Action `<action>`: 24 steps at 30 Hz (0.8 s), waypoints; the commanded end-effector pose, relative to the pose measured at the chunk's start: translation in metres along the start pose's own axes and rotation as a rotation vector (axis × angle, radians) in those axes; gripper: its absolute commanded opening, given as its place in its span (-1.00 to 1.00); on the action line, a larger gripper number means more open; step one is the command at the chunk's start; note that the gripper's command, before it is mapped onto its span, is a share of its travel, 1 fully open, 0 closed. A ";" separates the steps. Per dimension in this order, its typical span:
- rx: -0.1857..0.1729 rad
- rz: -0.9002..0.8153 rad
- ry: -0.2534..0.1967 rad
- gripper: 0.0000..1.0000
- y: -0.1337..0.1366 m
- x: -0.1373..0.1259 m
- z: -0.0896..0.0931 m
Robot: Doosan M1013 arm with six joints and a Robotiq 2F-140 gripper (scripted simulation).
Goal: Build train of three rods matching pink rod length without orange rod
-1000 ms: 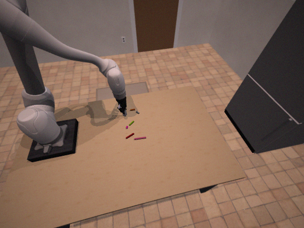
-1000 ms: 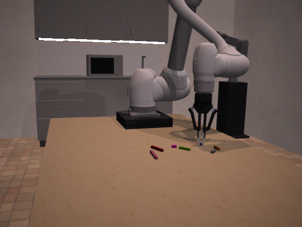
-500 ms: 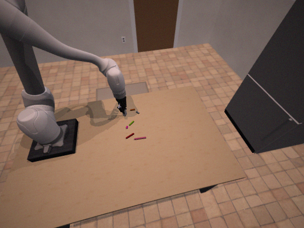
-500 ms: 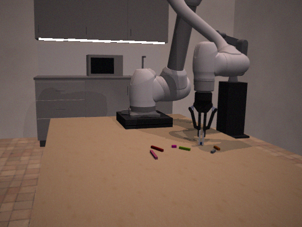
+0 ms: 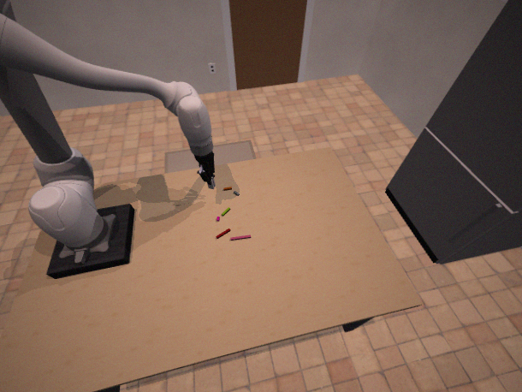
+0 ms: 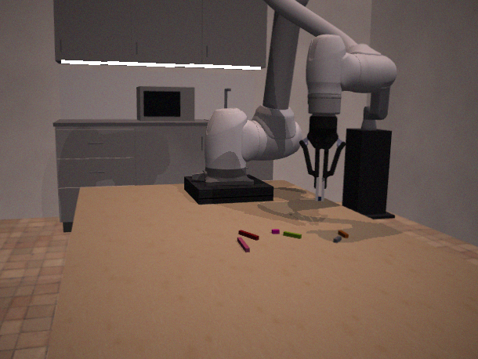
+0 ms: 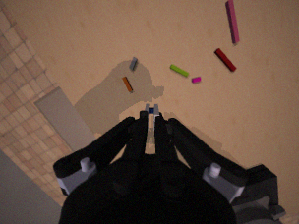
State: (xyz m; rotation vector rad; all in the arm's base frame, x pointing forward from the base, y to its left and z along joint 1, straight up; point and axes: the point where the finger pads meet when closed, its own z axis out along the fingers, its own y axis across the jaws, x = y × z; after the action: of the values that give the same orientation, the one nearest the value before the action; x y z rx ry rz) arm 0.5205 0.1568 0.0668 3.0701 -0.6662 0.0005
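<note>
One rod is in hand: the jaws are clamped on the tiny blue rod (image 7: 151, 111), held above the worktop (image 5: 299, 257). By my reckoning, blue, grey (image 7: 133, 63) and lime (image 7: 179, 71) make pink's (image 7: 232, 22) length. Grey and orange (image 7: 127, 84) lie just ahead of the jaws, lime and magenta (image 7: 196, 80) ahead to the other side, and red (image 7: 224, 59) and pink farthest. The next move calls for carrying blue to one end of lime or grey and setting it down flat, in line and nearly touching.

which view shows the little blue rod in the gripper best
The wrist view: the blue rod sits pinched between the gripper's fingertips, close to the camera. The exterior view shows only a blue speck at the fingertips; the top view barely resolves it.
</note>
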 end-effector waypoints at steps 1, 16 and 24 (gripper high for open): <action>0.000 0.000 0.000 -0.94 0.000 0.000 -0.011; 0.000 -0.047 0.000 -0.94 0.000 0.013 -0.015; 0.000 -0.367 0.000 -0.94 0.011 0.104 -0.016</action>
State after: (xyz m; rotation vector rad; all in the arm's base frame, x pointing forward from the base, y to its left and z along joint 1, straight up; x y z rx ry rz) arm 0.5840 0.1203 0.0834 3.1146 -0.2772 0.0144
